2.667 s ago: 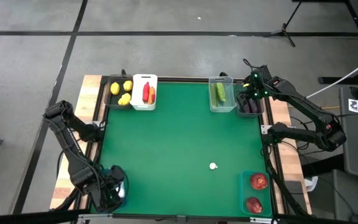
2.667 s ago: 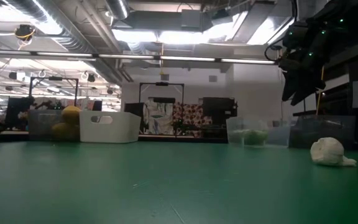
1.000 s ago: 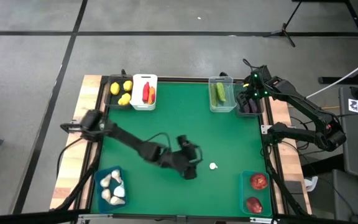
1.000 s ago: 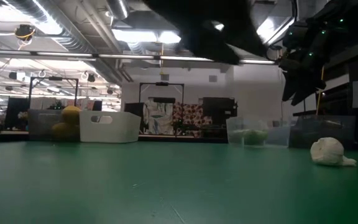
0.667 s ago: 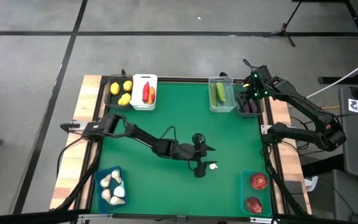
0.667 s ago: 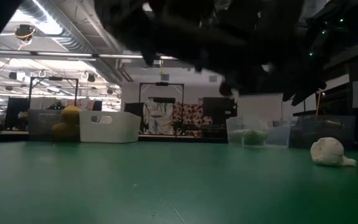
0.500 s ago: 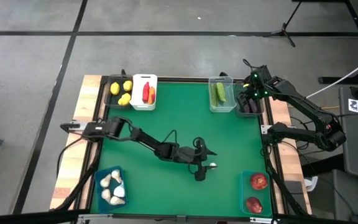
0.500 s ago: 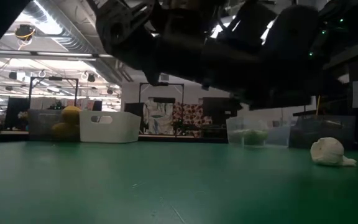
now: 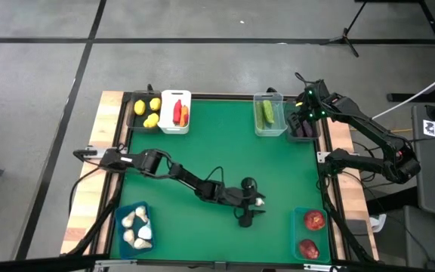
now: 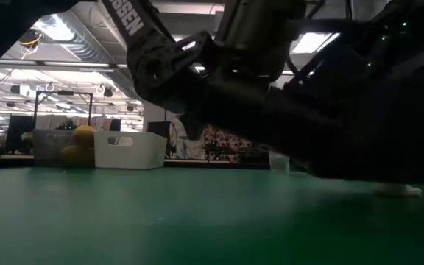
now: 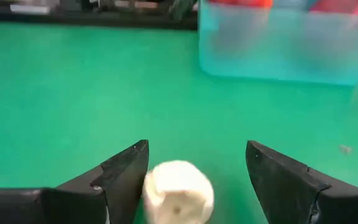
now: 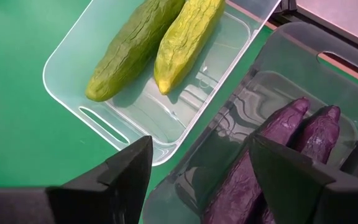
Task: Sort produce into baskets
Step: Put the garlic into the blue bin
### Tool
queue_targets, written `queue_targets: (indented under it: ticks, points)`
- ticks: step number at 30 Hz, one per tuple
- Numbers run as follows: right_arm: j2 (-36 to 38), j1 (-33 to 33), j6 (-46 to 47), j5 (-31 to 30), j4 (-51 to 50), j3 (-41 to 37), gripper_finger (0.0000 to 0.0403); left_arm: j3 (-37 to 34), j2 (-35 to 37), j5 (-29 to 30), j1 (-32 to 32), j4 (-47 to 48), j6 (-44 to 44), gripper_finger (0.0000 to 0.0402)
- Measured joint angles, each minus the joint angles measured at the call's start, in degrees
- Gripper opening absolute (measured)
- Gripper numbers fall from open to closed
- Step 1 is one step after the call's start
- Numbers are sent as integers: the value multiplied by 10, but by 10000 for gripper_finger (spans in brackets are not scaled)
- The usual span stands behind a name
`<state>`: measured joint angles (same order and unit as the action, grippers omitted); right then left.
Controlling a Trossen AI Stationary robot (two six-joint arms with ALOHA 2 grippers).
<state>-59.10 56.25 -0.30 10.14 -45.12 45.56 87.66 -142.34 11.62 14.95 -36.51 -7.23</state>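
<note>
Garlic bulb [image 11: 178,198] on green mat between fingers of left gripper [image 11: 194,180], jaws open, not closed on it. Right gripper [image 12: 197,180] open above eggplants [image 12: 278,155].

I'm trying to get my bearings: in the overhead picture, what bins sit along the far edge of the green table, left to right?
Dark bin of lemons → white bin with red and orange pieces → clear bin of cucumbers → dark bin of eggplants, with the right claw above it.
</note>
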Motion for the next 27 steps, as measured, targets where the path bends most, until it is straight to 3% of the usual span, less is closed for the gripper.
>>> queue_targets:
  ticks: [8, 19, 27]
  points:
    - [0, 0, -1, 0, 4, 0, 264, 1, 1, 2, 0, 46, -41, 259]
    - [0, 0, -1, 0, 0, 0, 264, 1, 1, 6, -1, 46, -46, 172]
    - [0, 0, -1, 0, 0, 0, 264, 1, 1, 11, -1, 46, -46, 136]
